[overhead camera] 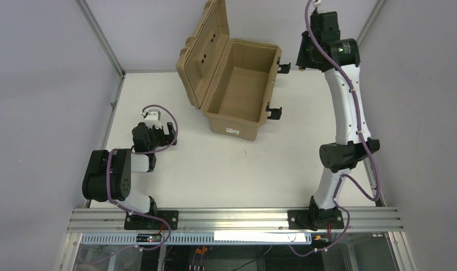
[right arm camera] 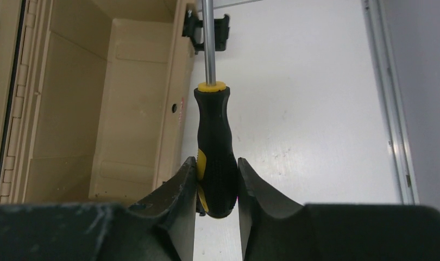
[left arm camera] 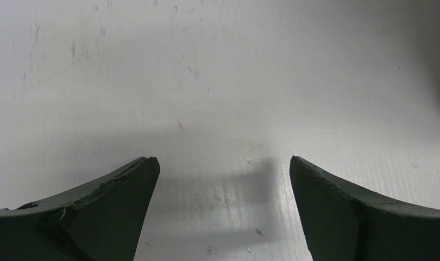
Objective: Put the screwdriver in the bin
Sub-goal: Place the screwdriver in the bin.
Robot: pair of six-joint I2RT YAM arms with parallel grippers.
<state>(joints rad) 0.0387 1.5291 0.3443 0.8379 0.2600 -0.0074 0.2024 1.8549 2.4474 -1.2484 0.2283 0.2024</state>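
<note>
Screwdriver (right arm camera: 214,136) handle sits pinched between the two fingers of the right claw (right arm camera: 215,161), which press on the black-and-yellow grip near its butt end. The thin metal shaft points straight away from the wrist camera, and in that view it crosses one of the black latches (right arm camera: 212,30) on the bin (right arm camera: 125,109). The tool hangs above the white worktop (overhead camera: 232,169), just outside the bin's right-hand wall and not over its opening. Seen from above, the right arm reaches far back, with its wrist raised at the bin's rear right corner.

The bin (overhead camera: 233,121) stands at the back centre of the worktop, with its ribbed lid (overhead camera: 201,53) swung up and leaning left. Its tan interior is exposed, and a small white label (overhead camera: 233,130) shows on the front wall.

The left claw (left arm camera: 223,160) rests low on the left side of the worktop, well apart from the bin. Its fingers are spread wide with only bare, scuffed surface between them.
</note>
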